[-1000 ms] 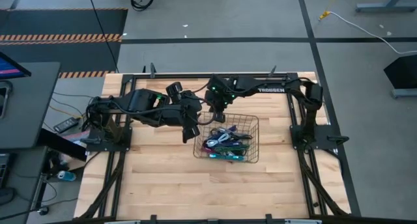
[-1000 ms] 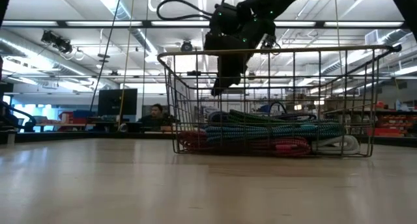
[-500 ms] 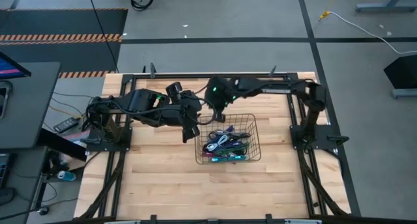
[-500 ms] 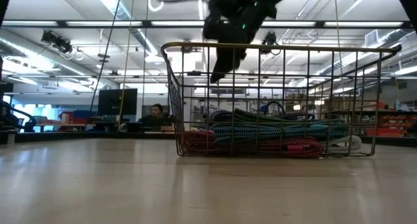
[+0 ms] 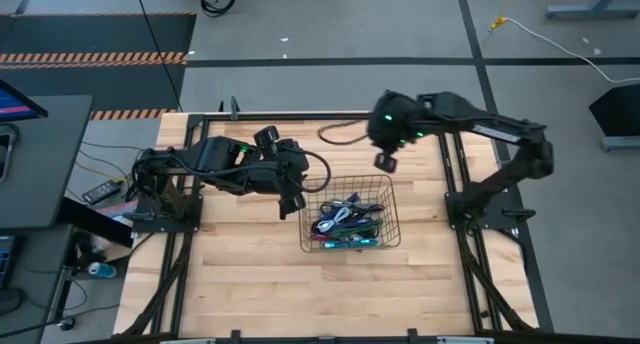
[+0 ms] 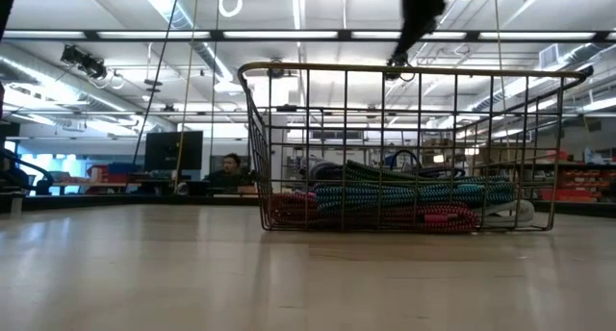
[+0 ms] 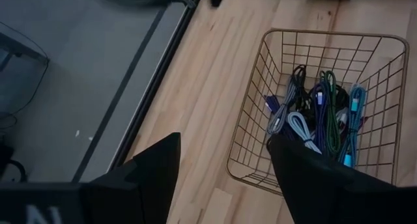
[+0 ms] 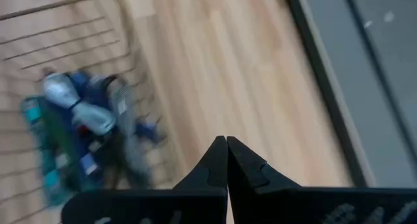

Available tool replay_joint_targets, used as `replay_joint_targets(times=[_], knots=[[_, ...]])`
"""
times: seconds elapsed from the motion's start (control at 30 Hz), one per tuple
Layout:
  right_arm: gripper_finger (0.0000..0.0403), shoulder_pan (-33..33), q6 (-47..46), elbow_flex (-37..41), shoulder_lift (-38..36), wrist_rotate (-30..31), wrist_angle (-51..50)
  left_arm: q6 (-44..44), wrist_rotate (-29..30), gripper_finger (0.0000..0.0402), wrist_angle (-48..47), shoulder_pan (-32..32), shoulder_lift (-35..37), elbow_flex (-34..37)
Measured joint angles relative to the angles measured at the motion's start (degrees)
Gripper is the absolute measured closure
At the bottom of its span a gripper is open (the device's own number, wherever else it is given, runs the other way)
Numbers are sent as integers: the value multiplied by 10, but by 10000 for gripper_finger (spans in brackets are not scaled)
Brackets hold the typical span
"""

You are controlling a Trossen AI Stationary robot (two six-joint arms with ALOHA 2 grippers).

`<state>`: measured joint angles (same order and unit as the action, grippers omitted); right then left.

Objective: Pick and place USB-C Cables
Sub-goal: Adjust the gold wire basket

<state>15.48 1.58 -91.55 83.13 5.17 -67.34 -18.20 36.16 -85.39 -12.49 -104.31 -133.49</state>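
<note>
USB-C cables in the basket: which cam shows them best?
Left wrist view: the USB-C cables lie sharp and separable by colour inside the wire basket. High view shows them small; low view edge-on through the mesh; right wrist view blurred.

usb-c cables [image 5: 345,222] – multicoloured tangle – heaped inside basket [image 5: 392,199].
</note>
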Motion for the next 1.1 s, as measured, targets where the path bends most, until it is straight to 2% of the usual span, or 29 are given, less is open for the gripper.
replay_joint_targets(times=[0.13,0.27,0.47,0.6,0.87,1.1], knots=[[403,-17,-66,54,-61,2,-26,5,0,159,-2,0,0,0],[403,-42,-144,141,-121,4,-25,9,0,159,-3,0,0,0],[403,-91,-258,295,-188,2,21,9,0,159,-3,0,0,0],[403,-126,-317,368,-205,0,61,10,0,159,-3,0,0,0],[403,-167,-375,437,-203,-2,160,10,0,159,-3,0,0,0],[403,-176,-395,450,-202,-4,224,10,0,159,-3,0,0,0]])
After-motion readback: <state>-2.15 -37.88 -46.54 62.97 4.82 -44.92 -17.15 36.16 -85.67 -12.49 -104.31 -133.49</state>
